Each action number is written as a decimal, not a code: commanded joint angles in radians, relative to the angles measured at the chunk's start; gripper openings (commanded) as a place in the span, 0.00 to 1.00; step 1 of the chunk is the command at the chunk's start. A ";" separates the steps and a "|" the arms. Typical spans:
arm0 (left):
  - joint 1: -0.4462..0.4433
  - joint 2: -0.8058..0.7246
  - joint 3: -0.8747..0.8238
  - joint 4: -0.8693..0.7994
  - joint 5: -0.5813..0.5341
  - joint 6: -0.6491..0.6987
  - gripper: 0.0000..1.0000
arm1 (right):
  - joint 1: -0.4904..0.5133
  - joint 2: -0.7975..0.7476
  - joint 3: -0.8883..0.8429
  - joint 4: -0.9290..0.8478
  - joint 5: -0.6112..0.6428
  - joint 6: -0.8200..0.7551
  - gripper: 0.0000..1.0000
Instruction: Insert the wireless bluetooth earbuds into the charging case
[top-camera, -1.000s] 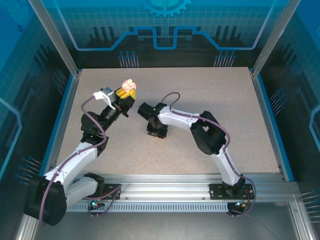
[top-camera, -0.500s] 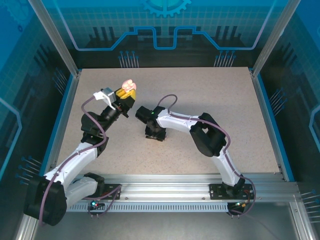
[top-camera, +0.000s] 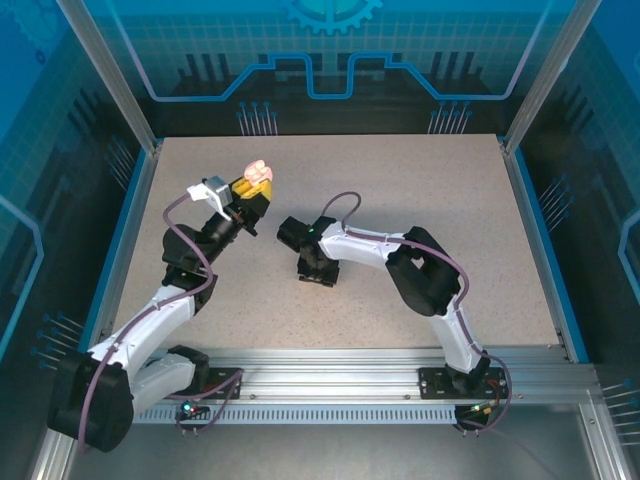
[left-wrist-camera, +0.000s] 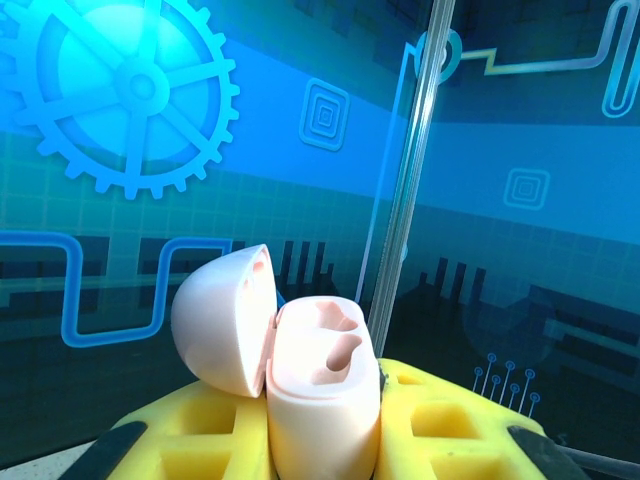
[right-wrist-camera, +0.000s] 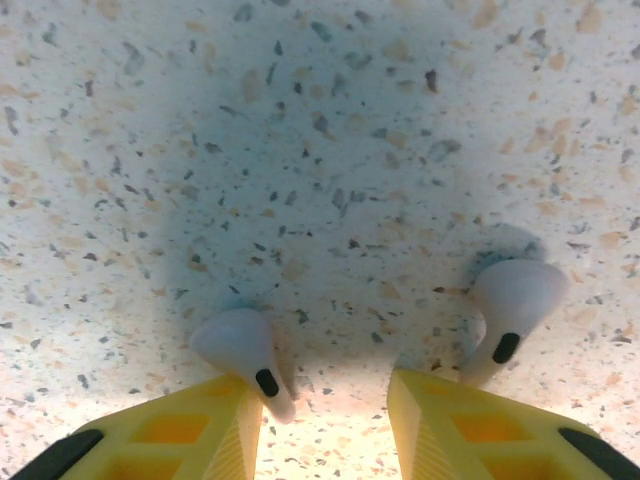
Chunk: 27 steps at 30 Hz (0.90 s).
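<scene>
My left gripper (top-camera: 254, 192) is raised over the back left of the table and shut on a pale pink charging case (left-wrist-camera: 322, 390). The case stands upright between the yellow fingers (left-wrist-camera: 455, 425), its lid (left-wrist-camera: 222, 318) flipped open to the left and both sockets empty. My right gripper (right-wrist-camera: 325, 425) hangs low over the table centre (top-camera: 318, 272), open. Two pale earbuds lie on the table at its tips. One earbud (right-wrist-camera: 240, 350) rests against the left fingertip (right-wrist-camera: 205, 425). The other earbud (right-wrist-camera: 510, 300) lies just beyond the right fingertip (right-wrist-camera: 455, 430), outside the gap.
The speckled tabletop (top-camera: 420, 190) stretches round both arms, bounded by a blue rim and metal frame posts (top-camera: 530, 90). A frame post (left-wrist-camera: 410, 190) and the blue patterned wall stand behind the held case.
The right wrist has shifted slightly, first left and then back right and nearer, staying low over the table. The left arm and the case have not moved.
</scene>
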 joint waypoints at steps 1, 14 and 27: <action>0.009 -0.014 -0.007 0.044 -0.011 -0.014 0.00 | 0.007 -0.031 -0.026 -0.018 0.016 -0.019 0.41; 0.015 -0.014 -0.003 0.042 -0.011 -0.012 0.00 | 0.010 0.015 0.150 -0.057 0.078 -0.224 0.44; 0.028 -0.020 0.000 0.038 -0.008 -0.015 0.00 | -0.001 0.067 0.162 -0.080 0.067 -0.259 0.43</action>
